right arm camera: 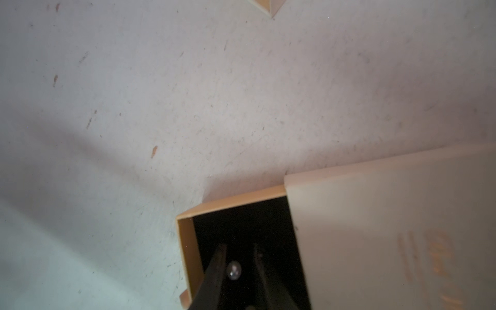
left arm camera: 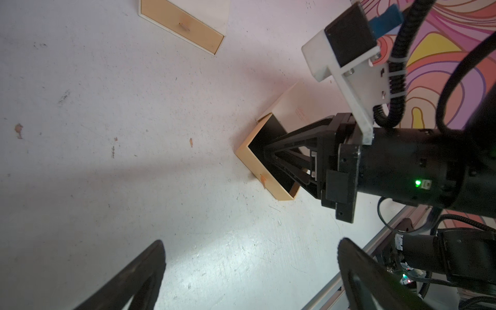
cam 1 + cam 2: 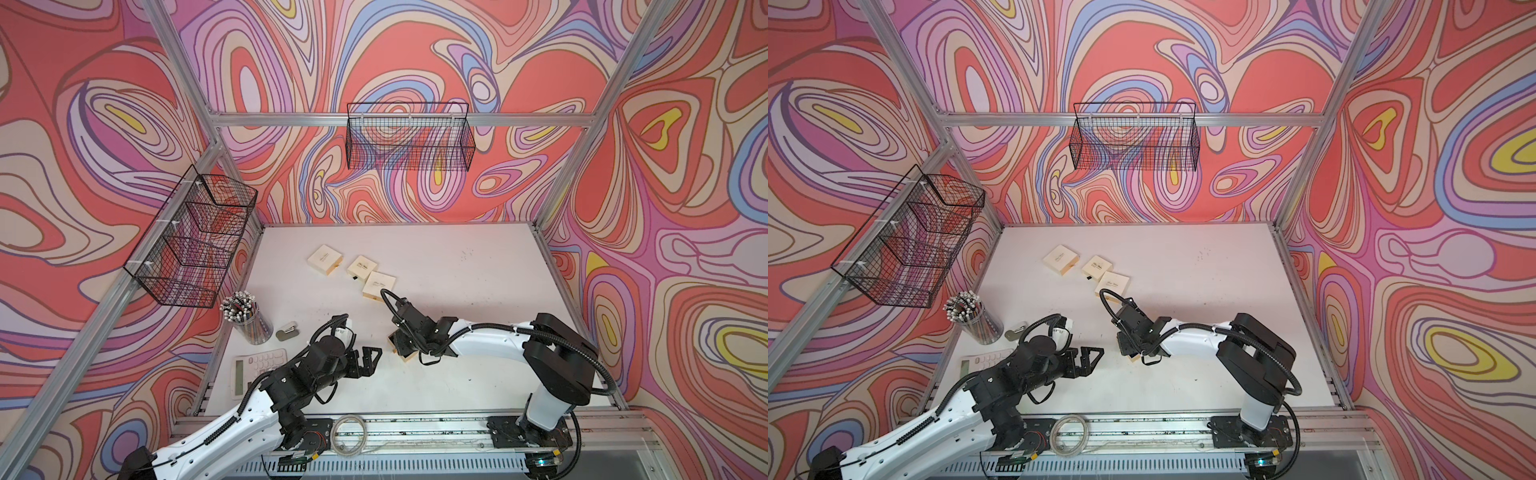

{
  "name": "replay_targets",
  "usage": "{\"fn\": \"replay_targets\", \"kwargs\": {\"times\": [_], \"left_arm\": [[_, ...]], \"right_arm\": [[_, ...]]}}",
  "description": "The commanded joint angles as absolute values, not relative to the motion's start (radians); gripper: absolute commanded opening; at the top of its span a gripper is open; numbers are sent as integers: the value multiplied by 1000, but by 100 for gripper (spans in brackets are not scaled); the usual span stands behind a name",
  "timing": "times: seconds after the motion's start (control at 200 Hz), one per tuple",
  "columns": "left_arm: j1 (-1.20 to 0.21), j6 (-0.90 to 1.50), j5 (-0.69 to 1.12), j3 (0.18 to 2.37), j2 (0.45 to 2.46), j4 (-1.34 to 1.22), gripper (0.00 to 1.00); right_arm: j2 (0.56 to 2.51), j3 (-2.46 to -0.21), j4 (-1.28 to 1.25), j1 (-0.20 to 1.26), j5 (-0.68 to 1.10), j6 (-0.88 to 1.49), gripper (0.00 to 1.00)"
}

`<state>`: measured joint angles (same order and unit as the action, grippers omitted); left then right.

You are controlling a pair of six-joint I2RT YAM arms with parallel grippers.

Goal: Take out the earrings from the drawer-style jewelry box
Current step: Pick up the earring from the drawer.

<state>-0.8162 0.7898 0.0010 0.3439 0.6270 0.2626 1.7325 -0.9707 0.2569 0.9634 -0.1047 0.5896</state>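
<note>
In both top views the open box point(image 3: 409, 358) point(image 3: 1133, 358) lies near the middle of the table point(image 3: 478, 291) point(image 3: 1204, 291), at 5 o'clock from three shut boxes point(image 3: 362, 267). The right gripper point(image 3: 401, 345) reaches down into it. At its 9 o'clock the left gripper point(image 3: 370, 361) point(image 3: 1086, 361) hangs spread wide, holding nothing.

In the left wrist view the drawer point(image 2: 255, 166) stands pulled out of its cream sleeve point(image 2: 295, 104), with the right gripper point(image 2: 268, 153) tipped into its black lining.

In the right wrist view one earring point(image 1: 234, 270), a small pearly ball, sits in the drawer point(image 1: 185, 241) between the narrowed fingers point(image 1: 217, 265). It lies against one finger, with a dark gap to the other, so I cannot tell whether it is pinched.

It looks very light, hard and smooth, so it is likely to roll or squirt free. I would squeeze it gently across its widest part. No post is visible.
</note>
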Motion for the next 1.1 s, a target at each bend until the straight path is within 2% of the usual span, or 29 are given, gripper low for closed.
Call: {"fn": "replay_targets", "kwargs": {"times": [0.0,0.541,1.097], "left_arm": [[-807,804,-16,333,618,272,100],[-807,813,-20,327,621,271,100],[-807,818,-16,328,639,232,100]], "right_arm": [[1748,-983,254,969,-124,601,20],[1751,-979,239,978,-125,610,10],[1695,-957,236,979,-154,628,5]]}}
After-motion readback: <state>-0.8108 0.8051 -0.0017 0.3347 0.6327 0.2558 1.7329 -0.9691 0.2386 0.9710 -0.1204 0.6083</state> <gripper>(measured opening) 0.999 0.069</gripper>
